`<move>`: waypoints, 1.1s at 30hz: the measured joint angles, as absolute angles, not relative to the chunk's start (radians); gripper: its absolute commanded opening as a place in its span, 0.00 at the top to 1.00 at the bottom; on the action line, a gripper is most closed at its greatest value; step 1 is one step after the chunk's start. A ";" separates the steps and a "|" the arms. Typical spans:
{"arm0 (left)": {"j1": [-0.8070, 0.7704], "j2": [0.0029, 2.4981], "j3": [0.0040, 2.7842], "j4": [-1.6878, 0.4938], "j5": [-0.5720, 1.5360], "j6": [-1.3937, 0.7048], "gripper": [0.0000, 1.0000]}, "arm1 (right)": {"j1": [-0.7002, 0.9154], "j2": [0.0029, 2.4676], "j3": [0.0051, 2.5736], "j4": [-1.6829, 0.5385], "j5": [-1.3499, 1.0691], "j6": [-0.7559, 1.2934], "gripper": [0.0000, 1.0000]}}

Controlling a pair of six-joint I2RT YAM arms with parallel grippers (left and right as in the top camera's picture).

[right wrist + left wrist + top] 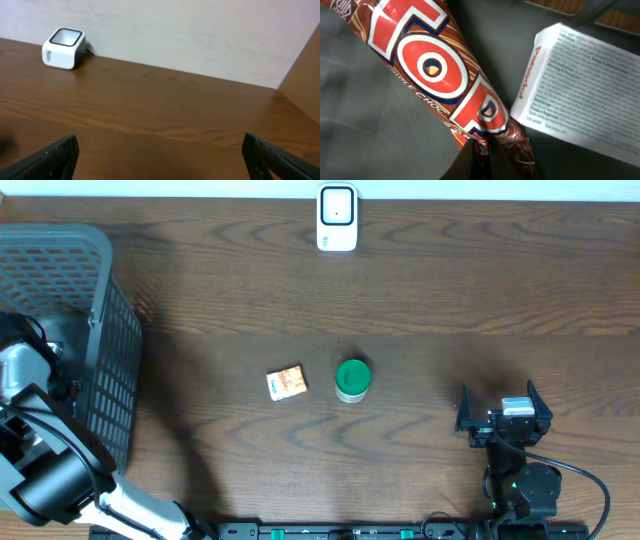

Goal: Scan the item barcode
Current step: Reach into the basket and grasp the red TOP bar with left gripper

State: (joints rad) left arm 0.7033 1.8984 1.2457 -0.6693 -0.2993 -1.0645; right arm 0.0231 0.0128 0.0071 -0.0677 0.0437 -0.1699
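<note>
In the left wrist view a red-and-brown chocolate bar (pixel 435 70) lies on the grey floor of the basket. My left gripper (pixel 487 150) is shut on the crimped end of its wrapper. No barcode shows on it. A white printed box (pixel 580 100) lies right beside the bar. The white scanner (pixel 337 218) stands at the far edge of the table and also shows in the right wrist view as the scanner (pixel 63 47). My right gripper (pixel 505 415) rests open over bare table at the front right, nothing between its fingers (pixel 50 157).
The grey mesh basket (pixel 105 310) fills the table's left end, with my left arm (pixel 30 385) reaching down into it. A small orange box (pixel 287 383) and a green-lidded jar (pixel 352 380) sit mid-table. A wall runs behind the scanner.
</note>
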 measured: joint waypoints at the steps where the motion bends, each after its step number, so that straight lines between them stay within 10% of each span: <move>1: 0.703 1.898 1.246 -0.678 -0.301 -1.063 0.93 | 0.023 0.013 0.007 -0.068 0.044 -0.170 0.01; 22: 0.710 1.463 1.220 -0.770 -0.028 -0.941 0.93 | 0.023 0.013 0.007 -0.068 0.044 -0.170 0.01; 23: 0.710 1.409 1.220 -0.771 -0.025 -0.936 0.90 | 0.023 0.013 0.007 -0.068 0.043 -0.170 0.01; 26: 0.710 1.262 1.220 -0.776 -0.033 -0.921 0.27 | 0.023 0.013 0.007 -0.067 0.044 -0.170 0.01; 33: 0.710 1.191 1.225 -0.835 -0.120 -0.913 0.10 | 0.023 0.013 0.007 -0.068 0.044 -0.170 0.01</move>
State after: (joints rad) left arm 0.7097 1.1908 1.2255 -0.8352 -0.1196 -0.9127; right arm 0.0231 0.0128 0.0071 -0.0677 0.0437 -0.1699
